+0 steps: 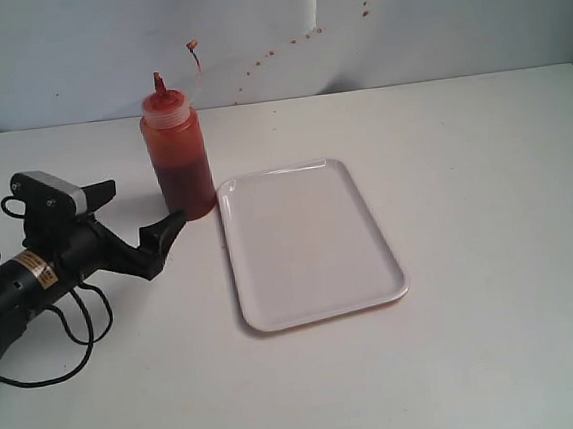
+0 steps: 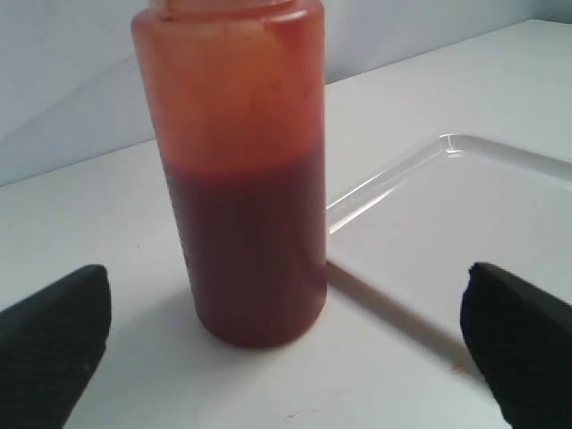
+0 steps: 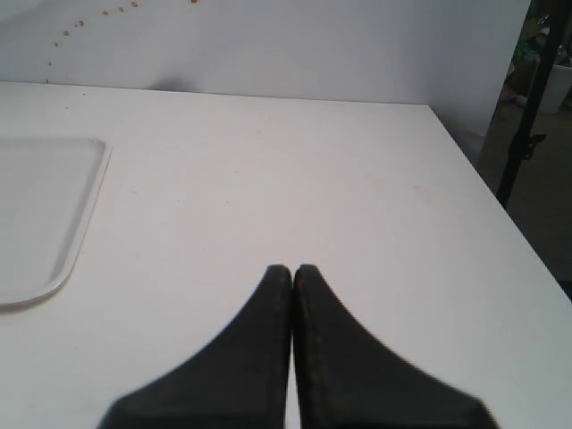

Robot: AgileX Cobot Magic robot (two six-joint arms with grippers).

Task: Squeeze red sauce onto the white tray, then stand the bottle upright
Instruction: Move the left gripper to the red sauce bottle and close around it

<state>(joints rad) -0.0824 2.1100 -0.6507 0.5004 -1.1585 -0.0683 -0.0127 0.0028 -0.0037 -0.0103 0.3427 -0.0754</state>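
A: Checking left claw (image 1: 134,210): jaws spread wide, holding nothing. Fingers (image 2: 54,340) sit short of the bottle (image 1: 179,164), clear of it.
B: Right claw (image 3: 293,284)?
A: Pinched shut, empty, raised above the worktop (image 1: 484,177), well apart from the bottle.
B: Bottle position?
A: Upright on the worktop, just beside the tray (image 1: 309,238) corner on the left arm's side. Can't tell if the base touches the rim.
B: Handling?
A: Sauce (image 2: 250,259) fills a bit over half the body: thick, dark red. My guess is moderate weight, mass low, stable standing. The wall is smooth translucent plastic in a plain cylinder. It's probably soft, so it'll dent under grip and could be slick.
B: Where to grab?
A: Mid-body, across the cylinder, near the sauce line. Avoid the ribbed cap (image 1: 166,107) and the red-stained nozzle (image 1: 160,82): too narrow, and no squeeze there. Grip lightly to carry and squeeze hard only once it's tipped over the tray.
B: Tray?
A: Flat white plastic, rounded corners, low raised rim, glossy. No sauce visible on it, so the squeeze looks not yet done.
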